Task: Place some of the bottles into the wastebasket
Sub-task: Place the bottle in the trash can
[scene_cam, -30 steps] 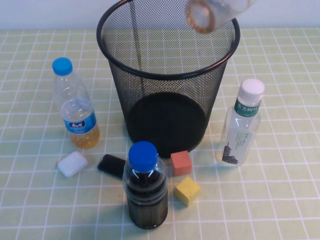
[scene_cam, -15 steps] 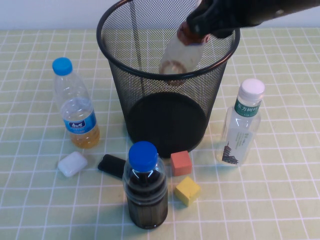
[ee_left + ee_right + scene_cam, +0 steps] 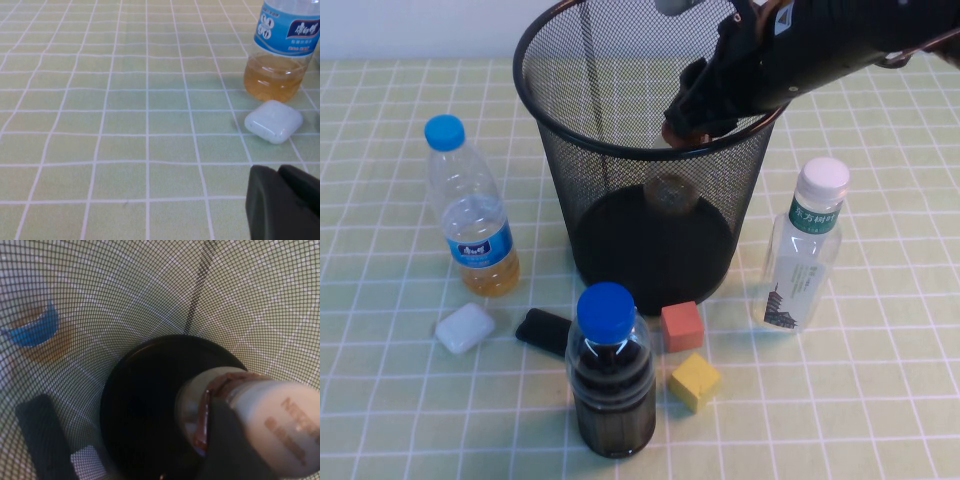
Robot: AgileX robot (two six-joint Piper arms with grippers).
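Note:
The black wire-mesh wastebasket [image 3: 650,152] stands at the back middle of the table. My right gripper [image 3: 695,118] is over its rim on the right side, shut on the small round bottle [image 3: 670,190]. The bottle hangs base-down inside the basket. In the right wrist view its pale cap end and brown neck label [image 3: 270,407] sit between my fingers [image 3: 232,445], above the basket's black base [image 3: 145,405]. The tall squarish bottle [image 3: 805,260] with a white cap stands upright, right of the basket. My left gripper [image 3: 282,200] is shut and empty, low over the tablecloth.
A blue-capped bottle of yellow liquid [image 3: 470,220] stands left of the basket and shows in the left wrist view [image 3: 282,55]. A blue-capped dark bottle [image 3: 610,375] stands in front. A white case [image 3: 465,327], a black object [image 3: 545,330], a red cube [image 3: 682,326] and a yellow cube [image 3: 694,381] lie nearby.
My right arm has come down and in over the basket. The small bottle has gone from above the rim to deep inside the basket.

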